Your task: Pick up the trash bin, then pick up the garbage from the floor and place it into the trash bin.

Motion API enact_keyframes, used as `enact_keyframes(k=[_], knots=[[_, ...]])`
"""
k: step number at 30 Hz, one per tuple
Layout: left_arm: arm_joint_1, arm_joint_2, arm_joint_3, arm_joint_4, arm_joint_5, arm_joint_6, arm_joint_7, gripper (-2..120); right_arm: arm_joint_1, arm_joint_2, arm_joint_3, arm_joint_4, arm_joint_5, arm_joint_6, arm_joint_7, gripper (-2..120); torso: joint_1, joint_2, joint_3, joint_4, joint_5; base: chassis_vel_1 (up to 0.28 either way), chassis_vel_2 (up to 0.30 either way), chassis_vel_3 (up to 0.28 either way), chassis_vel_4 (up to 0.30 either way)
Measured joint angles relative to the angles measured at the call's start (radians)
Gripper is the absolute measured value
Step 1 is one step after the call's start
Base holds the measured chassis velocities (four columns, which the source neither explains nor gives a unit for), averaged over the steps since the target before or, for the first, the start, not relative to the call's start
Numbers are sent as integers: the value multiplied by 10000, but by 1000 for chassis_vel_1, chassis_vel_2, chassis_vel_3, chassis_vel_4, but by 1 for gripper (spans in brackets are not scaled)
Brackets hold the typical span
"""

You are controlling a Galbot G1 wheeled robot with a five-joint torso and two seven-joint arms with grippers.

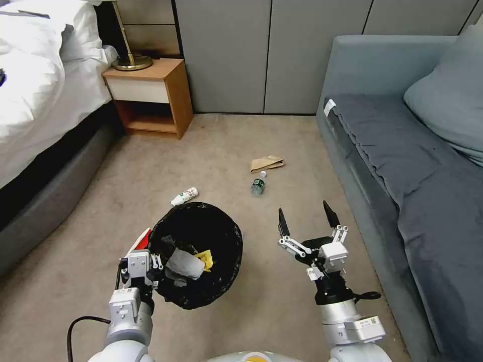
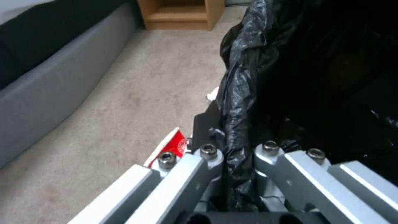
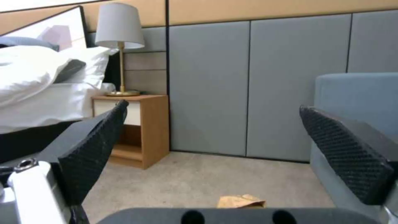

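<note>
Bin [image 1: 201,251] hangs off the floor at the left hand [image 1: 151,269], its mouth tipped up toward the head camera, its long axis leaning away from that hand. Inside lie a grey crumpled piece [image 1: 183,264] and a yellow wrapper [image 1: 205,259]. The left hand's fingers [image 2: 207,124] are pinched tight on the bin's bag-covered rim [image 2: 238,102], one outside, the other hidden inside the bag. A red wrapper [image 1: 139,241] lies on the carpet just beside that hand, partly under the bin.

The right hand [image 1: 308,218] hovers beside the bin, spread wide and holding nothing, its tips pointing ahead. Ahead of it, apart, lie a clear bottle [image 1: 258,185] and, farther on, a brown paper bag [image 1: 266,163]. A white bottle [image 1: 184,196] lies just past the bin's far rim. Sofa [image 1: 402,166] runs close along the right hand's outer side; bed [image 1: 45,100] and nightstand [image 1: 151,95] stand well off beyond the left hand. Open carpet [image 1: 226,141] stretches between.
</note>
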Motion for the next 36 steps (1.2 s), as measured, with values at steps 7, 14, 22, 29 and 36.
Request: enact_keyframes(k=[7,14,22,29,36], knots=[[-15,2,16,0,11,-1,6,1,67,-27,24,-38,151,42,-66,100,0,0,0,-1,0,19,19,20,26],[-54,23,14,19,8,-2,14,1,128,-15,33,-112,189,40,-31,100,0,0,0,0,0,76,79,72,77],[-64,29,12,51,-6,-1,14,1,135,0,29,-127,156,2,-42,100,0,0,0,0,0,100,102,107,87],[-70,21,8,89,22,-33,8,1,174,8,21,-148,141,-26,-76,100,0,0,1,4,0,102,104,108,107],[-72,9,31,101,45,-52,39,1,201,2,83,-153,155,-83,-72,100,0,0,0,-3,-1,5,7,10,9]])
